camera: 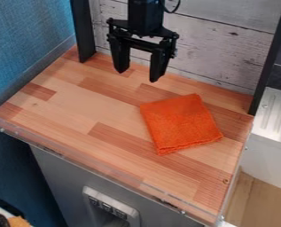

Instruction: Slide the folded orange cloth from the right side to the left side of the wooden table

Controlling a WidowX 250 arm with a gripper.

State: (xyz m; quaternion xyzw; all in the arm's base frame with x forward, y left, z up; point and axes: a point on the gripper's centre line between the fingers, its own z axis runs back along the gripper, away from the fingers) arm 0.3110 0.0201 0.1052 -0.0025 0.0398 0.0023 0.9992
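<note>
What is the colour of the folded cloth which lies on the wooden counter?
The folded cloth is plain orange, seen best in the camera view.

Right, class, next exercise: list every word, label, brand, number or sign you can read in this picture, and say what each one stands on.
No text can be read here.
Small dark squares in the pale panel on the grey front: any marks are too small to read.
Orange cloth, wooden worktop, black pincer: no lettering seen.
</note>
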